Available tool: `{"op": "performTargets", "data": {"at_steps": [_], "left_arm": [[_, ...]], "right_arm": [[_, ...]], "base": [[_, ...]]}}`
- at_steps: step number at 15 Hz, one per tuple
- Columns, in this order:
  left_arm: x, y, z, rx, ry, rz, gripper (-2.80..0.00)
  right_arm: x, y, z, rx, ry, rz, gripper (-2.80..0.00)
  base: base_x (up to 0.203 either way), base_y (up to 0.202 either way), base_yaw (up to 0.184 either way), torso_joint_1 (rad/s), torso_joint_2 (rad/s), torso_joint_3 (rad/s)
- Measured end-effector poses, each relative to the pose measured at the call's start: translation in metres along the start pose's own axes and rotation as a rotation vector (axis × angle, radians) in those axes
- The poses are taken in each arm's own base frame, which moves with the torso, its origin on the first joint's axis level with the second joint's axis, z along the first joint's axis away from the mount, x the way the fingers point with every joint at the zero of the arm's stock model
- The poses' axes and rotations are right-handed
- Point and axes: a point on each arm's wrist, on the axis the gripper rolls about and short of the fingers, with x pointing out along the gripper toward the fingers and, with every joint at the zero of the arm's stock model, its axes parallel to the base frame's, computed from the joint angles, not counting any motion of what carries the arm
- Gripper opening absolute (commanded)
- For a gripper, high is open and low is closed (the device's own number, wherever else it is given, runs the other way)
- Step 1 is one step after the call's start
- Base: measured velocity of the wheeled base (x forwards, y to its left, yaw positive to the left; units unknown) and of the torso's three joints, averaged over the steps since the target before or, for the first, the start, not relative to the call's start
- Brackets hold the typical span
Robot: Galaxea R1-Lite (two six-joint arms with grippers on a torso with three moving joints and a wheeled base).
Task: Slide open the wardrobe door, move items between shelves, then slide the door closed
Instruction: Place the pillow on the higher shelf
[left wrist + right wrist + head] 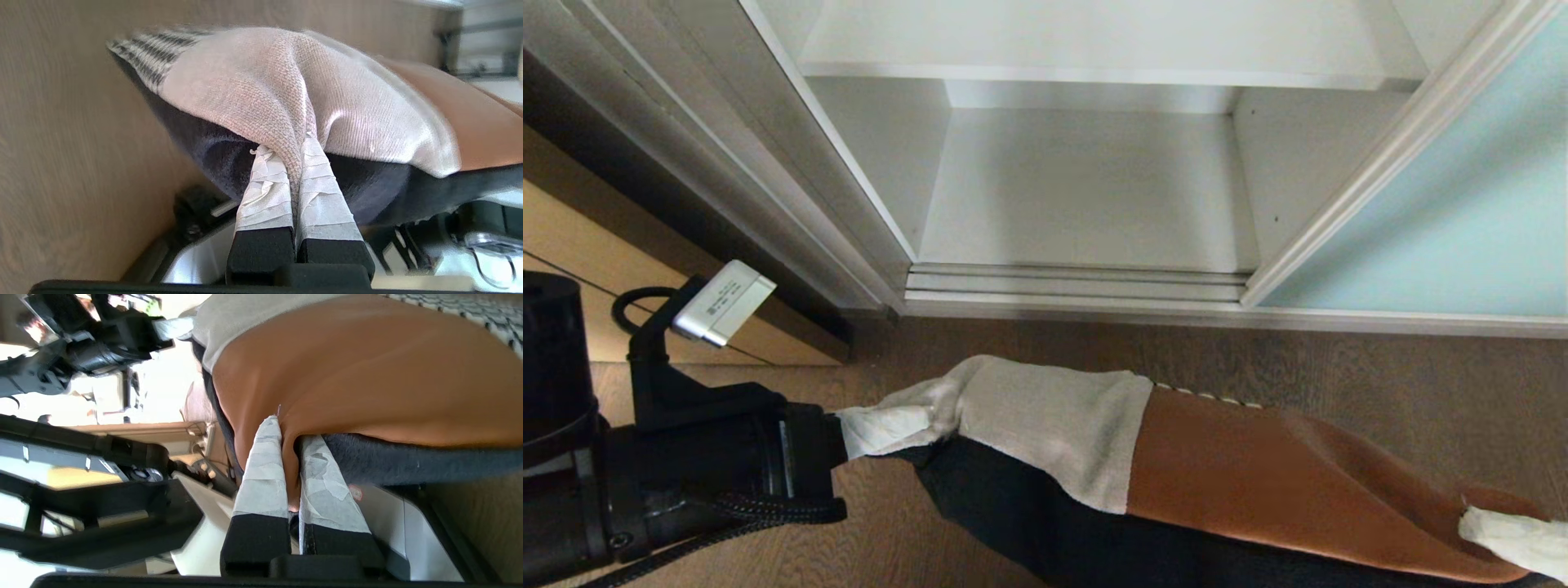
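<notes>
Above the wood-grain floor (1380, 384), before the open wardrobe: cushion (1217, 474) held by both hands.
Head view: left hand (882, 429) pinches the beige corner, right hand (1511, 535) the rust corner; sliding wardrobe door (1462, 212) pushed right, white shelves (1094, 73) bare. Left wrist view: taped fingers (265, 192) clamped on a beige fabric fold. Right wrist view: taped fingers (261, 473) clamped on the rust fabric edge, navy back beneath.
</notes>
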Motion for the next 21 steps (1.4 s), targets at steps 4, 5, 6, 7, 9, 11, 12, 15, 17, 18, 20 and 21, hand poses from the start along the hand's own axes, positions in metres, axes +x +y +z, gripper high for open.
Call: {"op": "performTargets", "data": {"at_steps": [4,5,6,7,9,11,12,15,17,18,20,21], "left_arm": [[0.0006,0.0014,-0.0029,-0.019,0.0,-0.003,-2.8],[0.0007,0.0019,-0.0039,-0.02,-0.001,-0.007,-2.8],[0.0009,0.0019,-0.0043,-0.023,0.001,-0.009,-2.8],[0.0008,0.0004,-0.0013,-0.026,-0.005,-0.013,-2.8],[0.0002,-0.0014,0.0014,-0.02,-0.011,-0.017,-2.8],[0.0001,-0.001,0.0005,-0.013,-0.011,-0.017,-2.8],[0.0001,-0.0009,0.0002,-0.013,-0.011,-0.017,-2.8],[-0.0002,-0.001,0.0003,-0.013,-0.014,-0.018,-2.8],[-0.0011,-0.0013,0.0004,-0.013,-0.016,-0.018,-2.8],[-0.0015,-0.0014,0.0002,-0.012,-0.017,-0.018,-2.8],[-0.0026,-0.0017,0.0004,-0.013,-0.02,-0.019,-2.8],[-0.0034,-0.0019,0.0006,-0.013,-0.023,-0.02,-2.8]], "right_arm": [[0.0003,-0.0006,-0.0007,0.003,0.005,-0.004,-2.8],[0.0004,-0.0006,-0.0006,0.003,0.005,-0.003,-2.8],[0.0004,-0.0006,-0.0006,0.003,0.005,-0.003,-2.8],[0.0004,-0.0006,-0.0006,0.003,0.005,-0.003,-2.8],[0.0003,-0.0005,-0.0006,0.003,0.005,-0.002,-2.8],[0.0003,-0.0005,-0.0007,0.003,0.006,-0.002,-2.8],[0.0003,-0.0009,-0.0012,0.003,0.008,-0.002,-2.8],[0.0002,-0.0017,-0.0026,0.004,0.011,-0.003,-2.8],[-0.0001,-0.0018,-0.003,0.004,0.011,-0.003,-2.8],[-0.0001,-0.0018,-0.0031,0.004,0.011,-0.003,-2.8],[-0.0003,-0.0018,-0.0032,0.004,0.011,-0.002,-2.8],[-0.0004,-0.0018,-0.0033,0.004,0.011,-0.002,-2.8]], "base": [[0.0,0.0,0.0,0.0,0.0,0.0],[0.0,0.0,0.0,0.0,0.0,0.04],[0.0,0.0,0.0,0.007,0.0,0.111],[0.0,0.0,0.0,0.0,0.0,0.178],[0.0,0.0,0.0,-0.002,0.0,0.101],[0.0,0.0,0.0,0.004,0.0,0.147],[0.0,0.0,0.0,-0.005,0.0,0.198],[0.0,0.0,0.0,0.002,0.0,0.2],[0.0,0.0,0.0,0.004,0.01,0.198],[0.0,0.0,0.0,0.002,0.0,0.198],[0.0,0.0,0.0,0.008,0.0,0.21],[0.0,0.0,0.0,0.004,0.0,0.201]]}}
